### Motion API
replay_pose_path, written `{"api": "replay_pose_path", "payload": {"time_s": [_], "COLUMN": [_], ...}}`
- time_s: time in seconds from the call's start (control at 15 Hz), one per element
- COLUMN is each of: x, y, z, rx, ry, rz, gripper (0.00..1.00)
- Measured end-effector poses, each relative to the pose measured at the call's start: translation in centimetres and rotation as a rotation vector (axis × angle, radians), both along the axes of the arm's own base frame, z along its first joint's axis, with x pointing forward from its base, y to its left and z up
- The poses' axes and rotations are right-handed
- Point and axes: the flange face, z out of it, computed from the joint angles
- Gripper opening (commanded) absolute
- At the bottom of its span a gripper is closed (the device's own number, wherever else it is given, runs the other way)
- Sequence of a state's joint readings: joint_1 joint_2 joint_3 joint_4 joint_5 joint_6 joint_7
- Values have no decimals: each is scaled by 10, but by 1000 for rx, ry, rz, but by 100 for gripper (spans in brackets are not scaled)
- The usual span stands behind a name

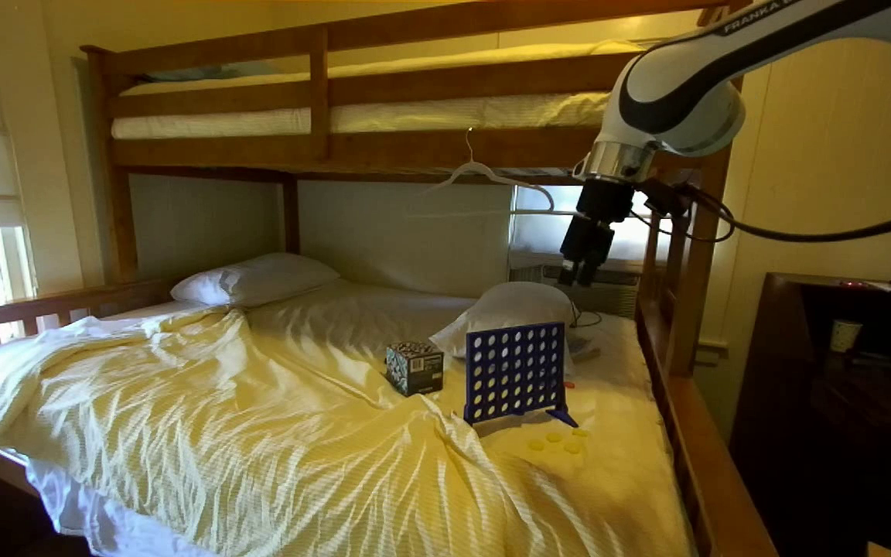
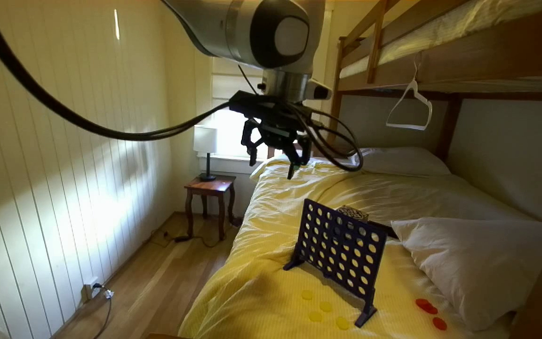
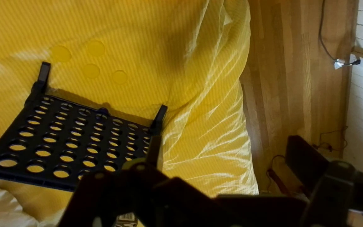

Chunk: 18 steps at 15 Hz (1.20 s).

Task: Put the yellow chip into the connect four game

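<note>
bunk bed (image 1: 476, 151): taking up much of an exterior view, wooden rails running along the upper bunk
yellow cover (image 1: 206, 433): spreading over the lower bunk, rumpling into folds
robot arm (image 1: 670, 100): reaching in from the upper right in an exterior view, hanging over the lower bunk
side table (image 2: 211, 185): standing on the wooden floor (image 2: 158, 292) near the window (image 2: 233, 136)
white pillow (image 2: 478, 263): lying at one end of the lower bunk
far pillow (image 1: 256, 278): lying at the opposite end, near a bedpost
lamp (image 2: 205, 139): standing on the side table, carrying a pale shade
hanger (image 1: 473, 165): hanging at the upper bunk's rail
connect four game (image 3: 61, 142): standing upright on its feet on the yellow cover, dark blue grid, holes letting the cloth show through
gripper (image 2: 272, 168): hanging in the air, well above the bedding, fingers pointing down; jaws standing wide apart
patterned box (image 2: 352, 213): sitting near the connect four game, partly hiding behind the grid in an exterior view
red chips (image 2: 439, 323): lying between the white pillow and the connect four game, some overlapping
yellow chips (image 3: 95, 48): four, lying flat on the yellow cover, clustering near one foot of the connect four game, opposite side from the red chips; all four staying apart from each other
</note>
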<state>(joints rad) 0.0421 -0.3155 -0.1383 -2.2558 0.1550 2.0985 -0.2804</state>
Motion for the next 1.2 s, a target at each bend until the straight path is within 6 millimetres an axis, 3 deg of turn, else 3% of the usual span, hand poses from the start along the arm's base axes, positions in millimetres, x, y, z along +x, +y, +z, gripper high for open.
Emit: {"api": "replay_pose_path", "payload": {"time_s": [0.47, 1.2], "x": [22, 29], "y": [8, -35], "z": [-63, -162], "rx": [-5, -24], "ry": [24, 29], "rz": [-167, -310], "gripper": [100, 100]}}
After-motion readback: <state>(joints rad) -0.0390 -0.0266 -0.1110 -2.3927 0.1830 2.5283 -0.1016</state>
